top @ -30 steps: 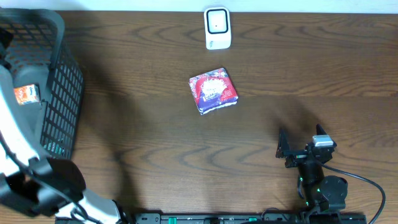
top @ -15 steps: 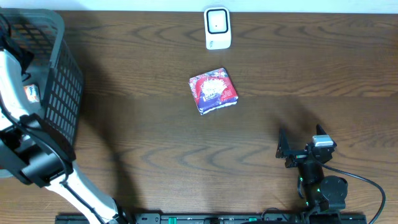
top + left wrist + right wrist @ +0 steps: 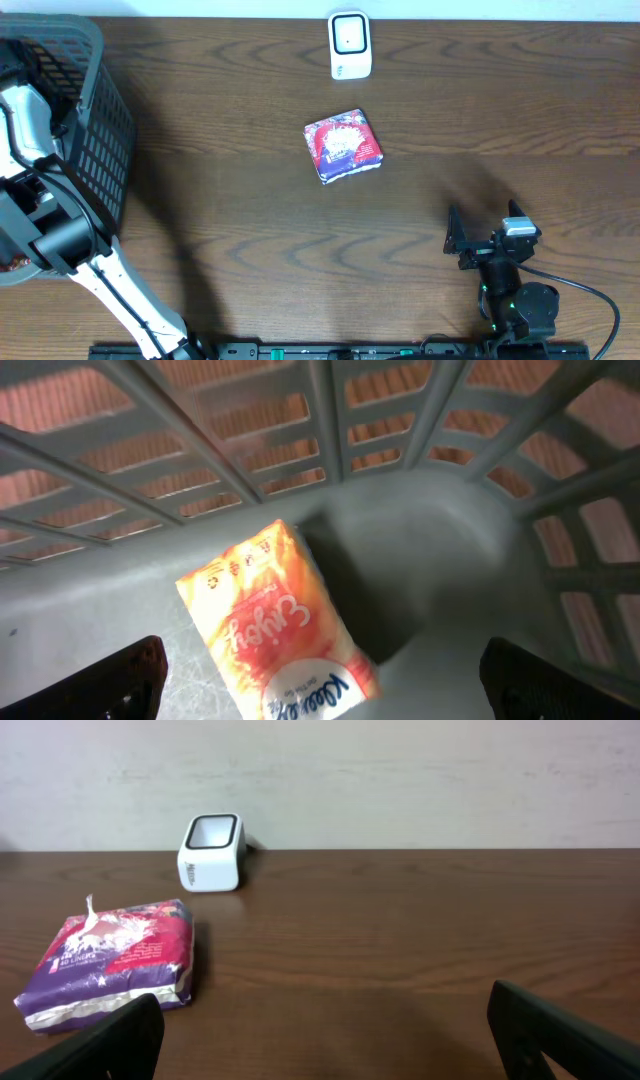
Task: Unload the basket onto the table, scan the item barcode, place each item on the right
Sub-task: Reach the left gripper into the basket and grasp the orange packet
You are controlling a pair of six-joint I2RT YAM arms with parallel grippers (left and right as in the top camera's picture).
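**A:** Where is the orange packet (image 3: 275,625), and how does it lie?

**B:** Flat on the floor of the grey basket (image 3: 430,420), which stands at the left edge of the tabletop (image 3: 250,230). In the left wrist view its long axis runs from upper left to lower right. The print reads upside down, and the frame cuts off the lower end.

**A:** The left jaws?

**B:** Spread wide inside the basket, one tip on either side of the packet, gripping nothing.

**A:** And the right jaws?

**B:** Also wide apart and empty, over the tabletop. They face a purple pack (image 3: 110,960) and the white scanner (image 3: 211,852), whose window points up. The pack lies flat near the scanner, not touching it.
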